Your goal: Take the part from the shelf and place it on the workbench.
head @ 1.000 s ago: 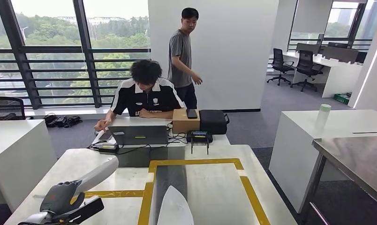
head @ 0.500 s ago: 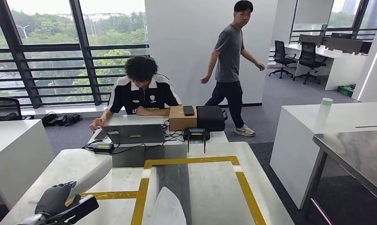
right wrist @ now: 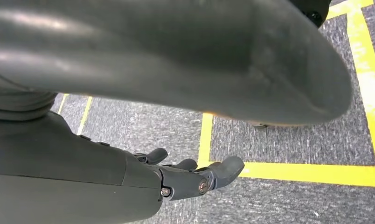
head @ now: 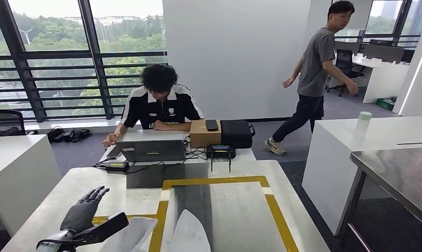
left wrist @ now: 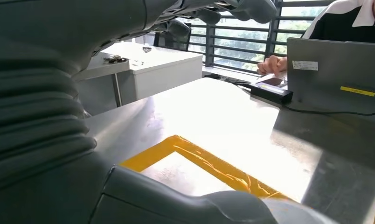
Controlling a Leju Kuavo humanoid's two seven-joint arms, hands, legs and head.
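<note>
Pale silver part (head: 129, 234) lies flat on workbench (head: 240, 210)

Pale part (head: 133, 236) lies on the yellow-taped workbench (head: 240, 210).

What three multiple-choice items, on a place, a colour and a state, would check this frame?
1. The small black phone lies on:
A. the brown cardboard box
B. the grey laptop
C. the floor

2. The tape rectangle on the glossy white workbench is:
A. red
B. yellow
C. blue

3. The left robot hand is:
A. gripping a bottle
B. pressing the laptop
C. open, fingers spread, holding nothing

Answers:
1 A, the phone sits on the box top beside the black bag.
2 B, the head view shows yellow strips.
3 C, its fingers fan out above the workbench.
</note>
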